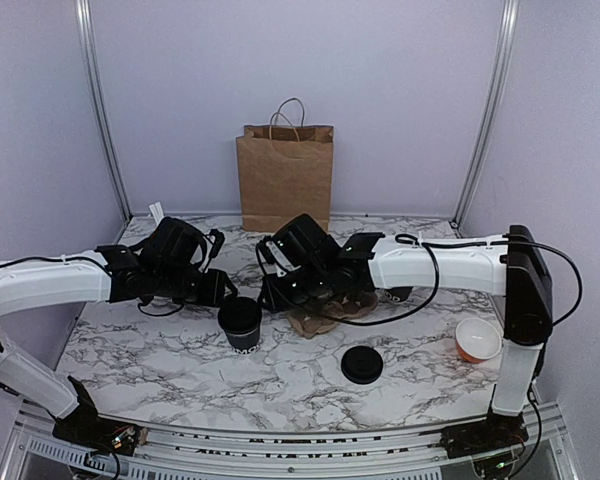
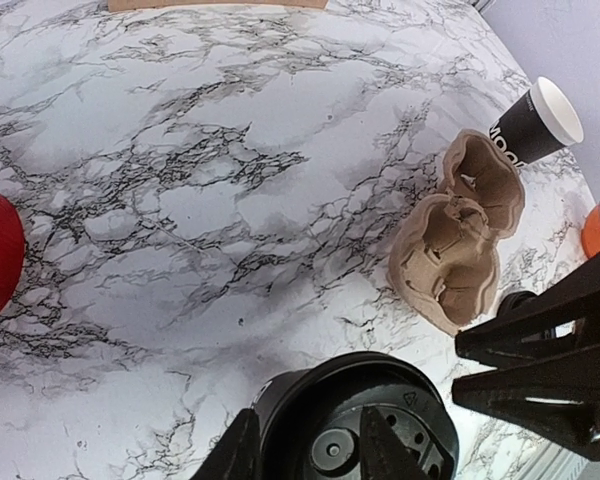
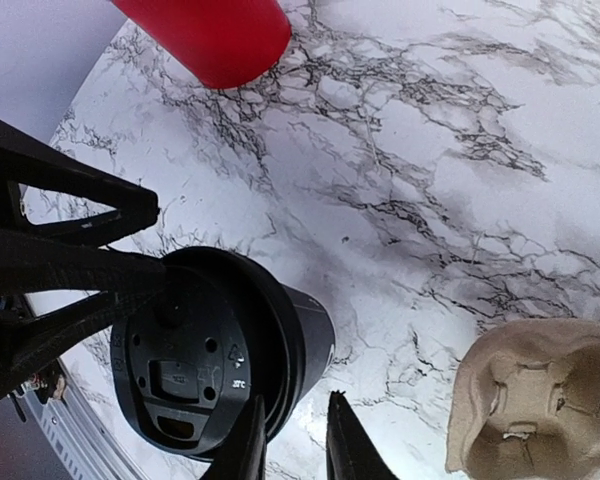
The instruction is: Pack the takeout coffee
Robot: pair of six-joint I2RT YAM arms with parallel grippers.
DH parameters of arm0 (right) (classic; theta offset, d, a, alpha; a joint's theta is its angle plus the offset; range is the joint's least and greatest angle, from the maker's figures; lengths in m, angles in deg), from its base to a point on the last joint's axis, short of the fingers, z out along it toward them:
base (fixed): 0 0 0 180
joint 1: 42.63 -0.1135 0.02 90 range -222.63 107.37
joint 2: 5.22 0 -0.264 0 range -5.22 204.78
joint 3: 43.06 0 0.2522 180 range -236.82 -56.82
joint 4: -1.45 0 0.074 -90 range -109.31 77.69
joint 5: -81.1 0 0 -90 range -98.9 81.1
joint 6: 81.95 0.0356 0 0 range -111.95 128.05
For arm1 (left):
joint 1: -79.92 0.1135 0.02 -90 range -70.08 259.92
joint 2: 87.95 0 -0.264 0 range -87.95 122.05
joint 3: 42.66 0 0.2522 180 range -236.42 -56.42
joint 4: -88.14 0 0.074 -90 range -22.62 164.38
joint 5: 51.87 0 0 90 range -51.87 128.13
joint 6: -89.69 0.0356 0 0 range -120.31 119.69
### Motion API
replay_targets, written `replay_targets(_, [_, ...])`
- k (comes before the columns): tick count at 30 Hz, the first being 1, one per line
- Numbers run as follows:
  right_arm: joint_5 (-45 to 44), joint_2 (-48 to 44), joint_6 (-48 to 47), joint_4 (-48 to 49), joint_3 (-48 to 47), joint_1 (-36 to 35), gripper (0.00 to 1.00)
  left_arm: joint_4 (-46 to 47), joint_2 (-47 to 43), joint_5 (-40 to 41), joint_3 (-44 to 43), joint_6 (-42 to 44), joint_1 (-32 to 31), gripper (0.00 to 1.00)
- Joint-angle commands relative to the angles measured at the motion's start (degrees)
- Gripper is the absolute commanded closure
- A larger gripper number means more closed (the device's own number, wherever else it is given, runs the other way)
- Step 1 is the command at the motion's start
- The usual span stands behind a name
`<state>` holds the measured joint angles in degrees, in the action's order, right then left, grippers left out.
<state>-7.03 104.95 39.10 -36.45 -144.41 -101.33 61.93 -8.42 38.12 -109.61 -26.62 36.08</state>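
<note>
The takeout coffee (image 1: 240, 322) is a black cup with white lettering and a black lid on it, standing on the marble table between both grippers. In the left wrist view the cup (image 2: 355, 430) lies under my left gripper (image 2: 310, 448), one finger outside its left wall and one over the lid, jaws apart. In the right wrist view the cup (image 3: 210, 360) sits just left of my right gripper (image 3: 296, 445), whose fingers stand a narrow gap apart at the lid's rim. I cannot tell whether either gripper touches it. The red holder (image 3: 205, 35) stands behind the cup.
A brown paper bag (image 1: 286, 175) stands at the back wall. A cardboard cup carrier (image 1: 325, 318) lies under the right arm. A loose flat black lid (image 1: 361, 364) and an orange bowl (image 1: 477, 340) lie to the right. A cup with a white upper part (image 2: 535, 125) stands beyond the carrier.
</note>
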Motion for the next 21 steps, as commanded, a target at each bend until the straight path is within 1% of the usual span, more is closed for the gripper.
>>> replay_targets(1, [0.51,-3.95,-1.09,1.56,0.26,2.18,0.79,-3.87,-3.69,1.02,-0.26,-0.20,-0.11,0.66])
replay_targets(5, [5.48,-3.28,-3.28,2.28,-0.20,3.72,0.79,-4.73,-6.42,-0.62,2.74,-1.34,-0.11,0.67])
replay_targets(10, [9.38,-0.50,-5.17,1.52,-2.28,4.82,0.79,-4.94,-9.32,-3.23,6.54,-2.63,-0.11,0.70])
replay_targets(15, [10.93,1.17,-6.19,1.40,-3.70,5.51,0.79,-5.16,-10.52,-4.67,8.54,-3.49,-0.20,0.70])
replay_targets(21, [11.83,2.33,-6.35,1.33,-4.52,5.52,0.79,-5.25,-9.00,-5.31,8.28,-3.66,-0.20,0.71])
